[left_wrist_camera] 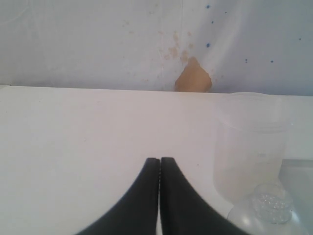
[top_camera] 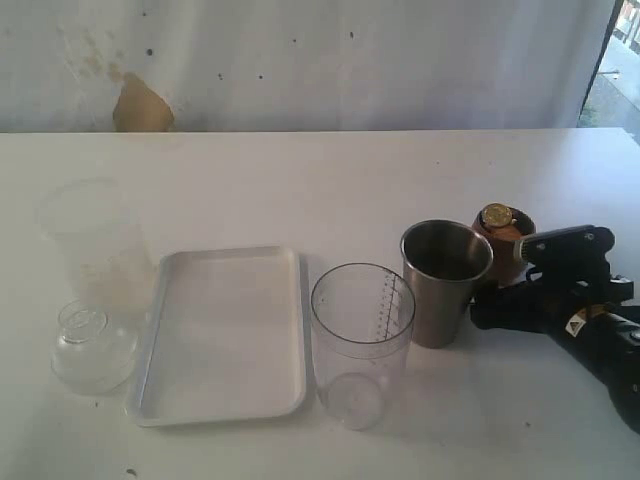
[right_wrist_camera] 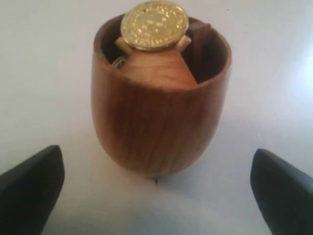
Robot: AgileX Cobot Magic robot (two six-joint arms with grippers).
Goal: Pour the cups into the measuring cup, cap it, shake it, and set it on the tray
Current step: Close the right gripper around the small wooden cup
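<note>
nothing has been poured yet, as far as i can see from here. the measuring cup [top_camera: 360, 340] stands upright and looks empty, just right of the tray [top_camera: 225, 335], which has nothing on it. the steel tumbler [top_camera: 443, 285] is upright just beside the measuring cup on its right, and i can't tell what is inside it. the wooden cup [right_wrist_camera: 159, 103] sits just behind and to the right of the tumbler, with a gold coin-like disc [right_wrist_camera: 154, 24] and a pale wooden piece poking up out of its mouth.

the right gripper [right_wrist_camera: 156, 188] is low over the table [top_camera: 330, 190] and lined up on the wooden cup, its fingers spread wide to either side of it and not touching it, so nothing is held. the left gripper [left_wrist_camera: 159, 196] has its fingers pressed together on nothing, off at the left end near the frosted container [top_camera: 90, 240] and a clear domed lid [top_camera: 92, 345], which i'd guess is the cap for later.

so i'd judge this as the very start: the grab on the first cup isn't made, and both pours, the capping, the shaking and the placing on the tray are all left to do
</note>
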